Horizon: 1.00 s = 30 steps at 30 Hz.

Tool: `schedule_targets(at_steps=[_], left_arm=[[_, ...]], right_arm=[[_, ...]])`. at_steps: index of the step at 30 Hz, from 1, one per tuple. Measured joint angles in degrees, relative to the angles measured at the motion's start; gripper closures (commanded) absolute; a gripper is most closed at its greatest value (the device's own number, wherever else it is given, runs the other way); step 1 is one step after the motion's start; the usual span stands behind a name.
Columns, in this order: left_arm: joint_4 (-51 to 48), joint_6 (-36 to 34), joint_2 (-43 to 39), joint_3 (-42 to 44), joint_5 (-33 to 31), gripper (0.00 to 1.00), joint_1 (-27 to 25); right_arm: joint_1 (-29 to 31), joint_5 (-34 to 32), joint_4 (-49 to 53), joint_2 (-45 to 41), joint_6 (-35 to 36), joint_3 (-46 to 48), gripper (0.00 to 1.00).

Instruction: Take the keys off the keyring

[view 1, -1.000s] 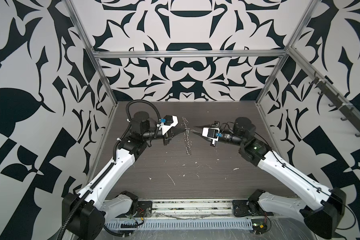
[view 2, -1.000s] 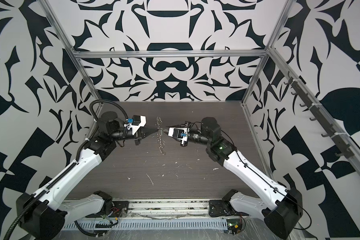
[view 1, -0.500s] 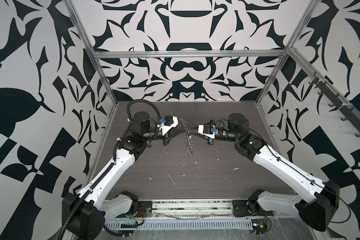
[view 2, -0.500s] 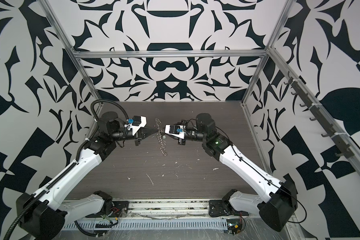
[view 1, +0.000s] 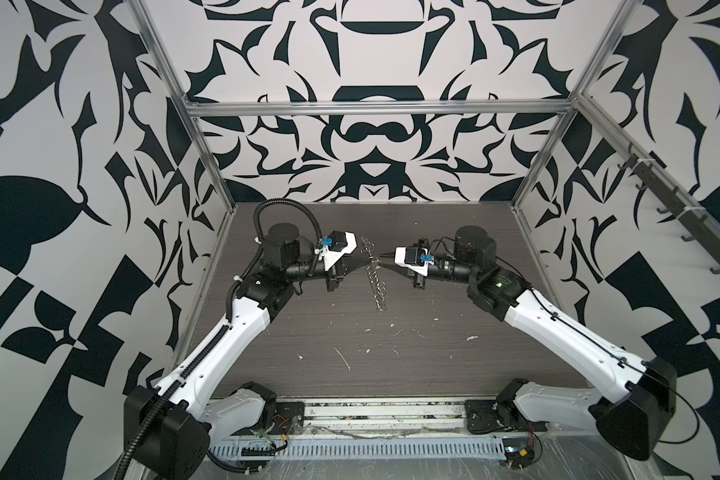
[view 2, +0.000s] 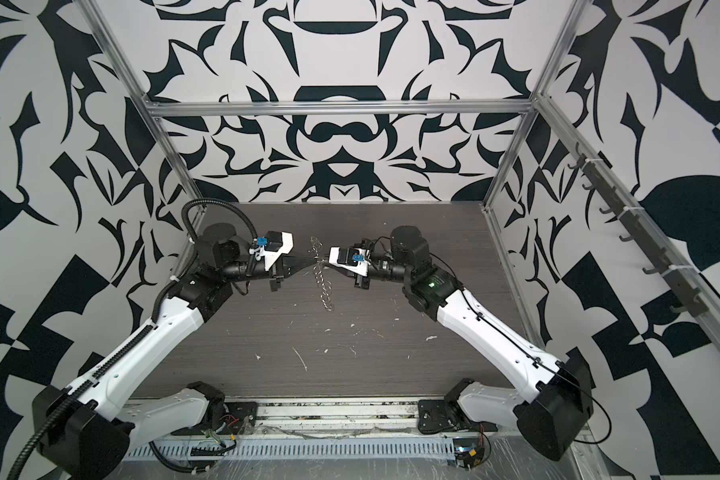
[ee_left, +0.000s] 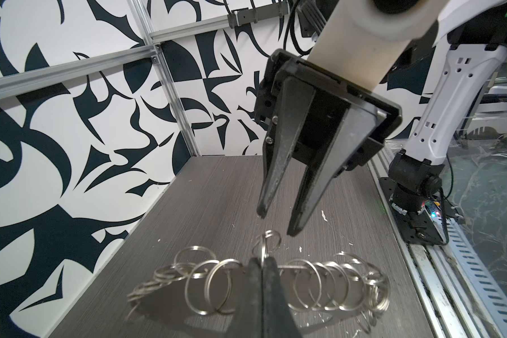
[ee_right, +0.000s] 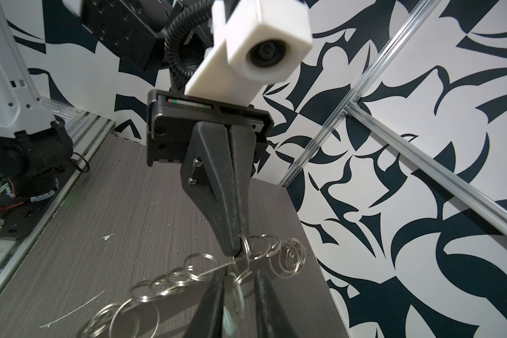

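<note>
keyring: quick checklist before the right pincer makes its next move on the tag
1. Hold: left pincer shut on the keyring: ok.
2. Line-up: tag sits between the fingers of the right pincer: ok.
3. Clamp: right pincer closed on the tag: not ok, its jaws stand apart.
4. Release: tag freed from the keyring: not ok, it looks hooked on.
5. Clearance: low end of the keyring off the table: cannot tell.

No text, label or number seems readable anywhere.
</note>
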<state>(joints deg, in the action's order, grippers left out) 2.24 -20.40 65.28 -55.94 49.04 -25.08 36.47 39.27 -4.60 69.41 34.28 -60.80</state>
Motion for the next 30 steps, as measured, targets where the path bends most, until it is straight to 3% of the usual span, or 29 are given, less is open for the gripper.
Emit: schedule_targets(at_steps=[12,26,30], left_arm=[[0.02,0.2,-0.02,0.0,-0.2,1.0,0.0],[-0.5,0.48,-0.07,0.0,-0.76,1.0,0.0],[-0.96,0.5,-0.07,0.0,-1.2,1.0,0.02]], right_arm=[[0.5,-1.01,-0.68,0.94,-1.16,0.17,0.76],[0.81,-3.06,-0.17,0.94,-0.35,0.24,1.0],[0.81,-3.48,0.44,0.94,0.42,0.24,1.0]])
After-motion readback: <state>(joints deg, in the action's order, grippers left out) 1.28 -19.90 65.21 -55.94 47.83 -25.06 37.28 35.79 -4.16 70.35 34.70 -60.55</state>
